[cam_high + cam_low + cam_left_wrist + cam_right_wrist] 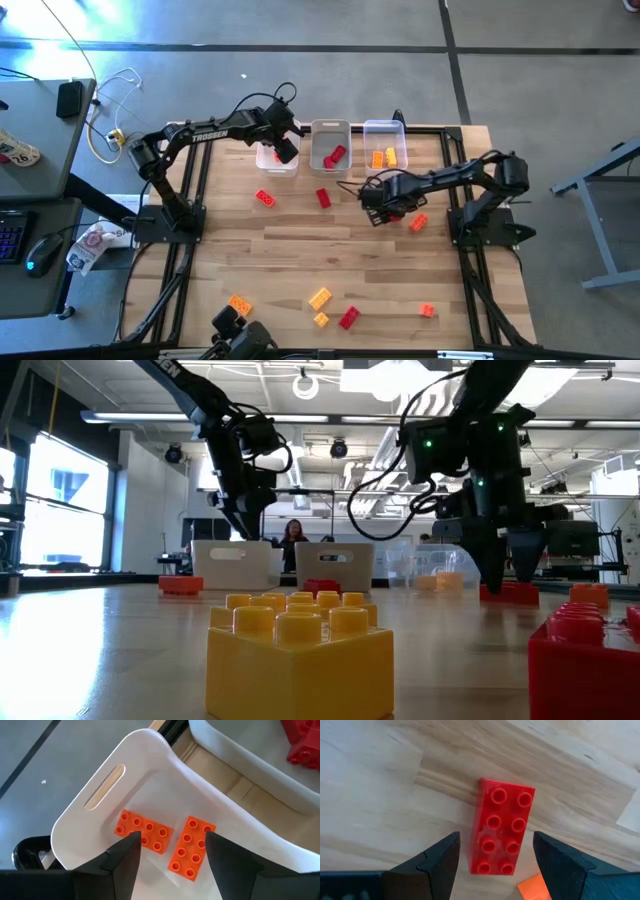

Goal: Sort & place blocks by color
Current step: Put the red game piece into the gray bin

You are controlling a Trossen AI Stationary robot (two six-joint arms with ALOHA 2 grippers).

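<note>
My left gripper (171, 837) hangs open over the left white bin (277, 160), where two orange-red blocks (145, 831) (191, 851) lie flat on the floor. The middle bin (330, 145) holds red blocks (335, 156). In the right clear bin (385, 140) lie orange and yellow blocks (384, 157). My right gripper (495, 837) points down, open, over a red block (502, 827) that lies studs up on the table. One finger stands on each long side of that block, and neither touches it. Both grippers show in the low view, the left (245, 510) and the right (508, 565).
Loose blocks lie on the wooden table: an orange-red one (265, 198) and a red one (323, 197) before the bins, and an orange one (418, 222) beside my right gripper. Several yellow, red and orange ones (320, 297) lie near the front edge. A person (293, 540) sits beyond the table.
</note>
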